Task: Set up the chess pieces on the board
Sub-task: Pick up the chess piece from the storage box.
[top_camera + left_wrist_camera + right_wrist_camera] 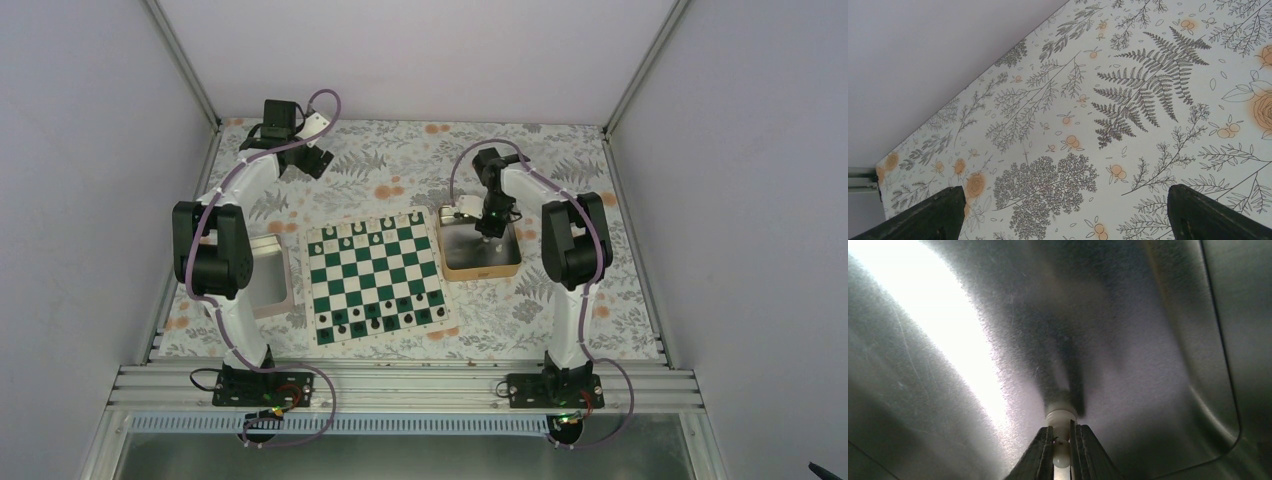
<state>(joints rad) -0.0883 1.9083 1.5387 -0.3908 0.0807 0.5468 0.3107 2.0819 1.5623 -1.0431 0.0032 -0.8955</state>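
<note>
The green and white board (pixel 375 281) lies mid-table. White chess pieces (pixel 372 227) stand along its far rows and dark pieces along its near rows. My right gripper (pixel 489 228) is down inside the tan metal tin (pixel 480 268) right of the board. In the right wrist view its fingers (pixel 1040 452) are shut on a small white chess piece (pixel 1061 436), base toward the tin's metal floor (pixel 1148 365). My left gripper (pixel 310 160) is at the far left of the table, open and empty, its dark fingertips (pixel 933 215) wide apart over the floral cloth.
A grey square tray (pixel 268 280) sits left of the board beside the left arm. The floral cloth (pixel 1098 125) covers the table. Walls enclose the table on the far, left and right sides. A metal rail runs along the near edge.
</note>
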